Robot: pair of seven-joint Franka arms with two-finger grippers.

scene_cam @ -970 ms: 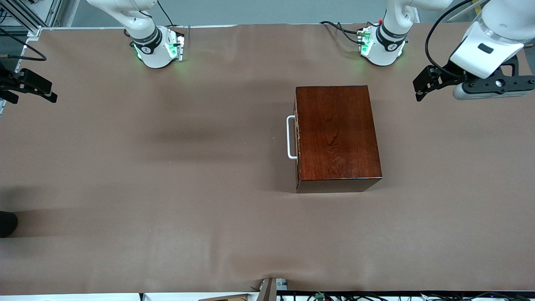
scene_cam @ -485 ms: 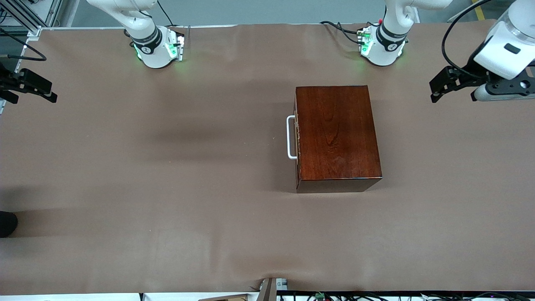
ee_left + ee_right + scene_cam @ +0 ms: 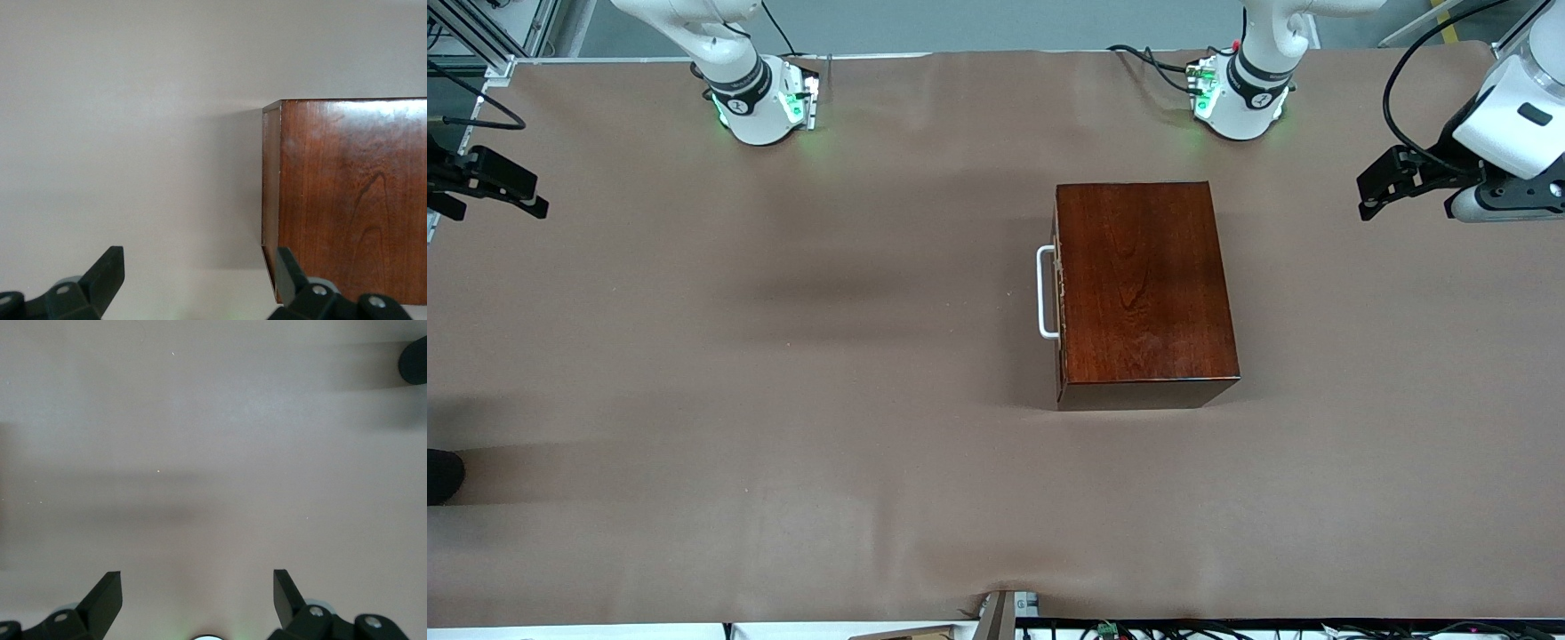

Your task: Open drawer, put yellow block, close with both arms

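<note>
The reddish-brown wooden box (image 3: 1143, 284) stands on the table, nearer the left arm's base. Its drawer (image 3: 1059, 302) is shut, and the white bar handle (image 3: 1043, 293) faces the right arm's end of the table. The yellow block is out of view. My left gripper (image 3: 1369, 203) hangs open and empty over the table at the left arm's end, apart from the box. In the left wrist view it (image 3: 200, 267) shows a corner of the box (image 3: 347, 200). My right gripper (image 3: 529, 203) waits open and empty at the right arm's end, over bare table in its wrist view (image 3: 197, 587).
Brown paper covers the table (image 3: 783, 400). A dark round object (image 3: 440, 476) sits at the table's edge at the right arm's end, and also shows in the right wrist view (image 3: 413, 360). Cables lie along the edge nearest the front camera.
My left gripper has moved away from the box toward the left arm's end of the table. The right arm, the box and the drawer have not moved.
</note>
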